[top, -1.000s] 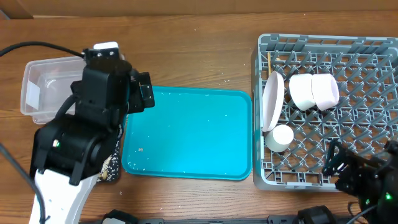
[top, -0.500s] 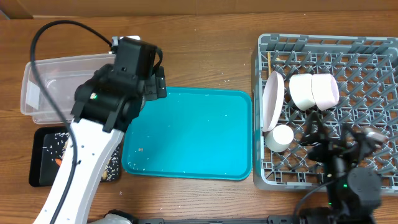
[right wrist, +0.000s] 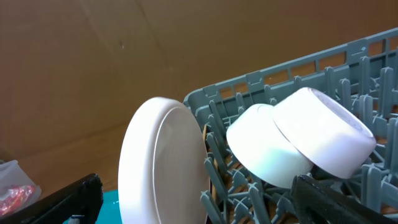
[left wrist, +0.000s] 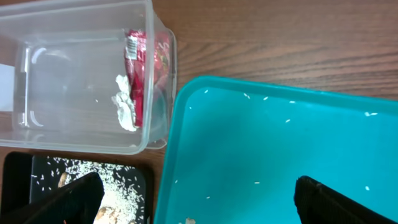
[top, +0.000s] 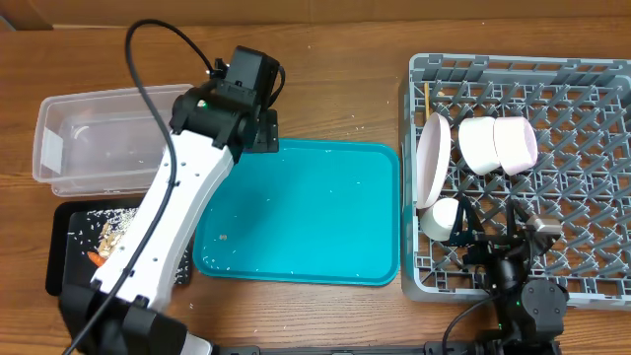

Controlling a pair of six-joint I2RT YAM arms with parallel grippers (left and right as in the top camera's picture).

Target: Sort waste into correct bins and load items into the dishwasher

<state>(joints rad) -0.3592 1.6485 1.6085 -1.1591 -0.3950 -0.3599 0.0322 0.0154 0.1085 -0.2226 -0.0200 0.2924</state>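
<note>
Left wrist view: red wrapper [left wrist: 137, 71] in clear tub [left wrist: 68, 84], print unreadable.

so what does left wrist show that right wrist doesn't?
Only left wrist: white tissue in the tub, black tray with rice bits, most of the teal tray.
Only right wrist: dish rack, plate on edge, one bowl beside a second bowl, both on their sides.
Both: wooden table, clear tub with red wrapper (right wrist gets only an edge glimpse), a teal sliver.
</note>
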